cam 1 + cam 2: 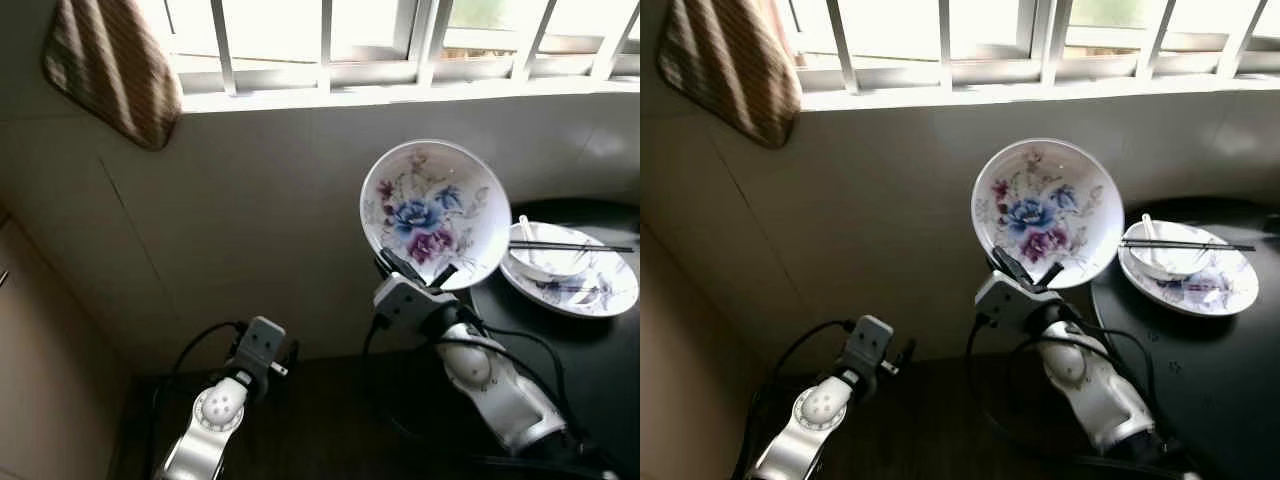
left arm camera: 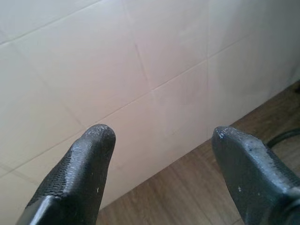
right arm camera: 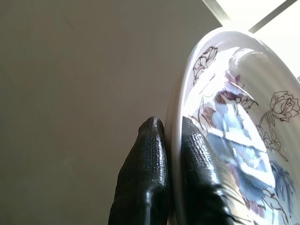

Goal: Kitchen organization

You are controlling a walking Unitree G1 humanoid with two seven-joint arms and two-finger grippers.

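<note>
A white plate with blue and purple flowers [image 1: 437, 213] is held upright in the air before the tiled wall, its face turned toward me. My right gripper [image 1: 412, 270] is shut on its lower rim; in the right wrist view one finger [image 3: 145, 173] lies behind the rim of the floral plate [image 3: 234, 131] and the other on its face. My left gripper [image 2: 159, 154] is open and holds nothing, low down and pointing at the wall tiles. On the dark round table [image 1: 590, 370] at the right lies another floral plate [image 1: 590, 285] carrying a white bowl [image 1: 545, 255], a spoon and black chopsticks [image 1: 570, 246].
A barred window [image 1: 400, 40] runs above the tiled wall [image 1: 270, 220]. A striped cloth [image 1: 115, 65] hangs at the upper left. Brown wooden floor [image 2: 187, 187] lies below the wall, with black cables trailing from both arms.
</note>
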